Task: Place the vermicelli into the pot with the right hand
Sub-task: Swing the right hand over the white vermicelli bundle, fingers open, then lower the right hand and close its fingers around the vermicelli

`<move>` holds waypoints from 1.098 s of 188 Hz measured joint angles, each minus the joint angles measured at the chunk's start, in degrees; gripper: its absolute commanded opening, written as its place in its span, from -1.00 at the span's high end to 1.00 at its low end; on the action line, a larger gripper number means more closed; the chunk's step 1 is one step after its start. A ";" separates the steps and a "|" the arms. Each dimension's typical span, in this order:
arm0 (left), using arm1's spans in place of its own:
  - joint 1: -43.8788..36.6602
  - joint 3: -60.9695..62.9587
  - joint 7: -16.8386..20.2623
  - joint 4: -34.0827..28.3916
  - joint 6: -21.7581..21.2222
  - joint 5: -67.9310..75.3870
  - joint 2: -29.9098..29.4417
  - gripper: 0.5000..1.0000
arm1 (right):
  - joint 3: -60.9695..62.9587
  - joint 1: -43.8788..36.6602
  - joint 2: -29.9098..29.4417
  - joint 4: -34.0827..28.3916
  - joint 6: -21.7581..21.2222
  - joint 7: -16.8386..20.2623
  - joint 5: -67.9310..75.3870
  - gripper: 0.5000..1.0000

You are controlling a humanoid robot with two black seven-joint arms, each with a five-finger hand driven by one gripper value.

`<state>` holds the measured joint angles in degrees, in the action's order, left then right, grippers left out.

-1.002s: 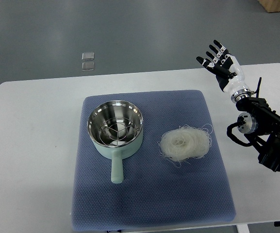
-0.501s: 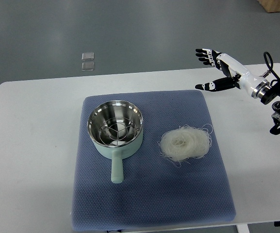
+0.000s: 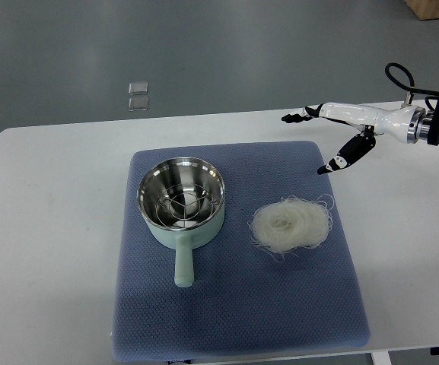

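Note:
A nest of white vermicelli [image 3: 291,223] lies on the blue mat [image 3: 234,304], right of centre. A pale green pot [image 3: 181,202] with a steel steamer rack inside stands to its left, handle toward me. My right hand [image 3: 314,141] comes in from the right edge, fingers spread and empty. It hovers over the mat's far right corner, up and to the right of the vermicelli, apart from it. The left arm is out of view.
The mat lies on a white table [image 3: 44,228]. Grey floor lies beyond the far edge, with two small clear squares [image 3: 138,95] on it. A wooden box corner [image 3: 436,7] shows at the top right.
My right hand has swung down and leftward from a raised pose at the table's far right, turned palm-down, and now reaches over the mat's corner. The vermicelli and pot have not moved.

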<state>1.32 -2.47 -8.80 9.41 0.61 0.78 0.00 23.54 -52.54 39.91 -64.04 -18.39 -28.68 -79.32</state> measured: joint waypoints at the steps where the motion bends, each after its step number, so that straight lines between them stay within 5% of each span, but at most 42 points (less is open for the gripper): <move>1: 0.00 0.00 0.00 0.00 0.00 0.00 0.00 -1.00 | -0.09 -0.02 0.06 -0.15 -0.08 -0.01 -0.16 -0.71; 50: 0.00 0.01 0.00 0.00 0.00 0.00 0.00 -1.00 | -6.20 -0.76 0.61 -4.65 -1.55 -0.07 -6.90 -0.71; 206: 0.00 0.01 0.00 0.00 0.00 0.00 0.00 -1.00 | -9.44 2.72 -5.84 -1.50 3.71 0.59 -15.04 -0.65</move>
<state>1.32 -2.46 -8.80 9.40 0.61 0.78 0.00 14.09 -49.82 34.07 -65.54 -14.68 -28.09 -94.37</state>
